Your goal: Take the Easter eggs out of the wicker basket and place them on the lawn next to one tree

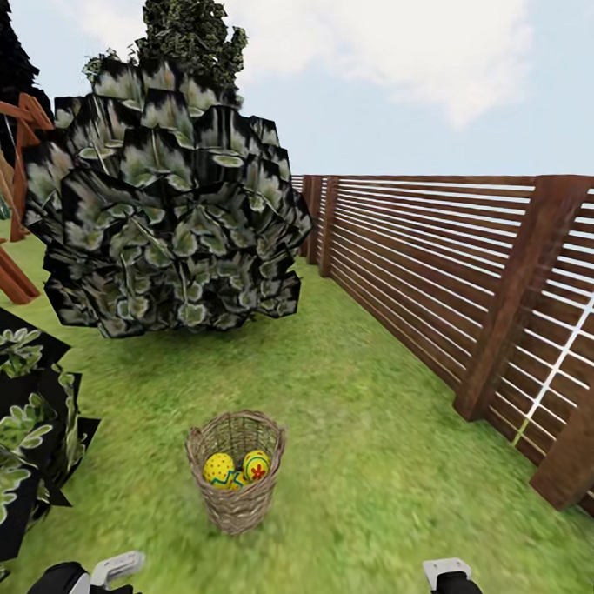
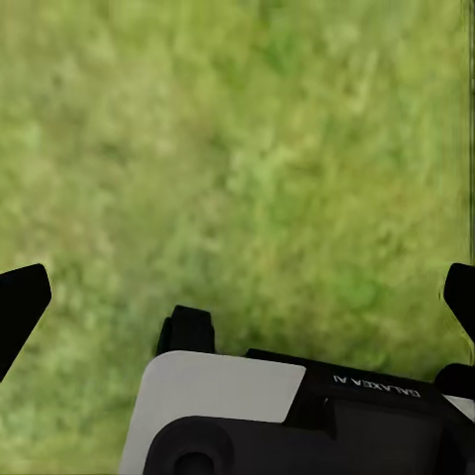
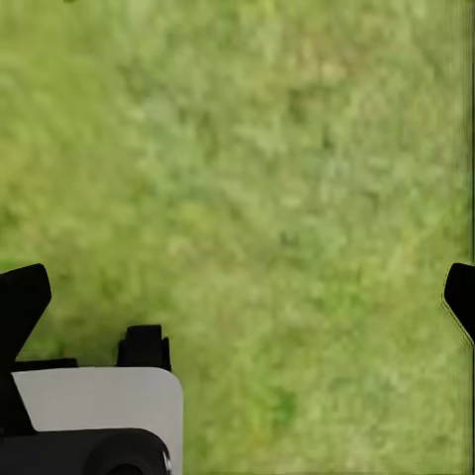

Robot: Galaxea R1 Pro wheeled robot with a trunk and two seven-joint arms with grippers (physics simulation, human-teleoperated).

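Both pincers, left [image 2: 237,297] and right [image 3: 237,297], gape wide over bare lawn [image 1: 368,440], wicker basket [image 1: 232,503] ahead, well apart from the fence [image 1: 472,280].

A wooden fence [image 1: 472,280] of dark brown posts and thin horizontal slats ran along the right side of the head view and receded toward a far corner. One thick post [image 1: 514,300] leaned slightly, and a pale strip [image 1: 566,355] crossed the slats diagonally near the right edge. A low, rounded bush [image 1: 165,229] of dark, pale-veined leaf patches stood left of centre. A second leafy plant [image 1: 16,422] occupied the lower left edge. Reddish-brown wooden beams [image 1: 15,195] stood at the far left, partly hidden behind the bush. The sky [image 1: 386,84] was pale blue with a white cloud [image 1: 415,33].
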